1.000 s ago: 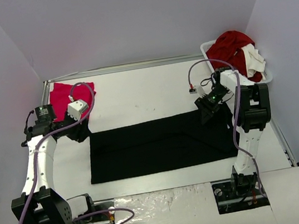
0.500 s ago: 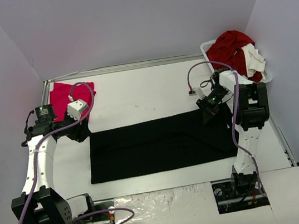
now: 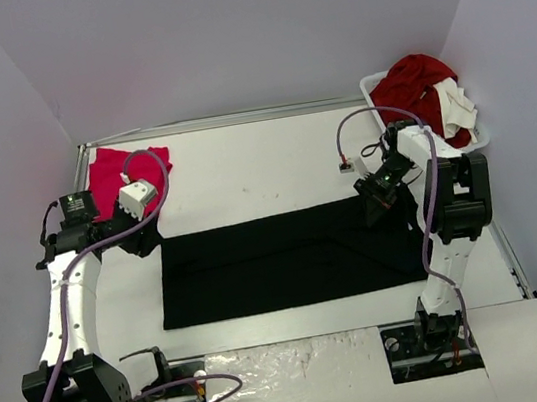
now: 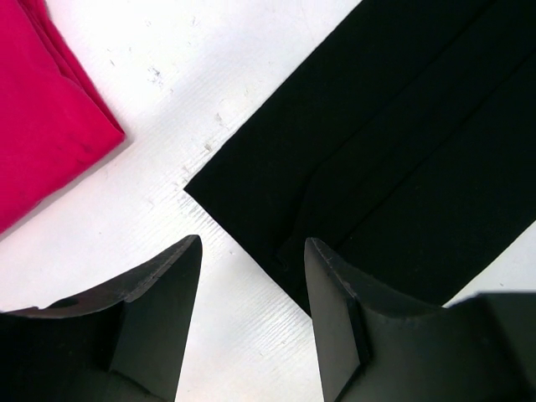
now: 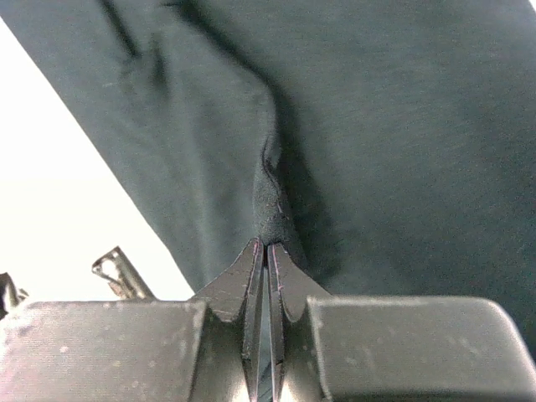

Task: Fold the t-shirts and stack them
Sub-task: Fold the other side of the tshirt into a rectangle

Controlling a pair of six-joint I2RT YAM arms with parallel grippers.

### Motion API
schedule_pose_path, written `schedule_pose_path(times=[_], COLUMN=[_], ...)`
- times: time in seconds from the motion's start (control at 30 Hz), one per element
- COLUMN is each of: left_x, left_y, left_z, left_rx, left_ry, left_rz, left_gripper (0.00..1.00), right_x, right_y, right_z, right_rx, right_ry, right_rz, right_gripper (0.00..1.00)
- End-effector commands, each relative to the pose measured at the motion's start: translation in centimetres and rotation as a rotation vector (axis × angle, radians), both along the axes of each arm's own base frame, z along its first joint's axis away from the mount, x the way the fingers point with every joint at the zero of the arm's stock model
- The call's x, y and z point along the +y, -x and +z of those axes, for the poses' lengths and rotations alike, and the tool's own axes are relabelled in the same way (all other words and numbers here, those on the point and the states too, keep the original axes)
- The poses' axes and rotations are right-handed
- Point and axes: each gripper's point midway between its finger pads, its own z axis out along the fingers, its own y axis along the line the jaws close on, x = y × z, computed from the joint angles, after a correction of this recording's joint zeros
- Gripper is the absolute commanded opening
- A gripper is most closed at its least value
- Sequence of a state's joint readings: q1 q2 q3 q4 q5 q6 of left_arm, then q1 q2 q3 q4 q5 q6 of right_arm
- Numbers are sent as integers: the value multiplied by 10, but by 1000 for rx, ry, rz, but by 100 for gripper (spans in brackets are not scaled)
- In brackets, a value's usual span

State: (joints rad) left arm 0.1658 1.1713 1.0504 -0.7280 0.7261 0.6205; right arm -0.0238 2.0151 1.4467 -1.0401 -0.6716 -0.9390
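The black shirt (image 3: 277, 260) lies flat on the counter (image 3: 244, 169). Your right fingers (image 5: 268, 251) pinch a ridge of its cloth at its far right corner. Your left fingers (image 4: 172, 276) hang wide apart over its far left corner, with the pink shirt (image 3: 112, 169) near that corner.

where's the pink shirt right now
In the top view the pink-red t-shirt lies at the far-left corner of the table, just beyond the left gripper, apart from the black t-shirt.
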Motion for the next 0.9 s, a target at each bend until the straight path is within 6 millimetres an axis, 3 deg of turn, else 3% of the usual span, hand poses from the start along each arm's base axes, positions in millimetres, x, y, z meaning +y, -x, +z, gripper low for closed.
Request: schedule_pose_path(times=[0.0,0.13,0.4,0.87], left_x=[-4,-5,-6,-8], left_y=[6,11,18,21], left_z=[15,16,16,15], left_rx=[-47,-56,-63,-65], left_ry=[19,18,15,30], left_rz=[-8,-12,-17,-8], left_gripper=[51,51,51,51], right_x=[10,17,23,55], right_y=[29,43,71,105], right_z=[40,49,50,57], right_rx=[24,0,14,3], right_ry=[-46,-10,43,68], right_rz=[42,86,159,306], right_gripper=[0,0,0,0])
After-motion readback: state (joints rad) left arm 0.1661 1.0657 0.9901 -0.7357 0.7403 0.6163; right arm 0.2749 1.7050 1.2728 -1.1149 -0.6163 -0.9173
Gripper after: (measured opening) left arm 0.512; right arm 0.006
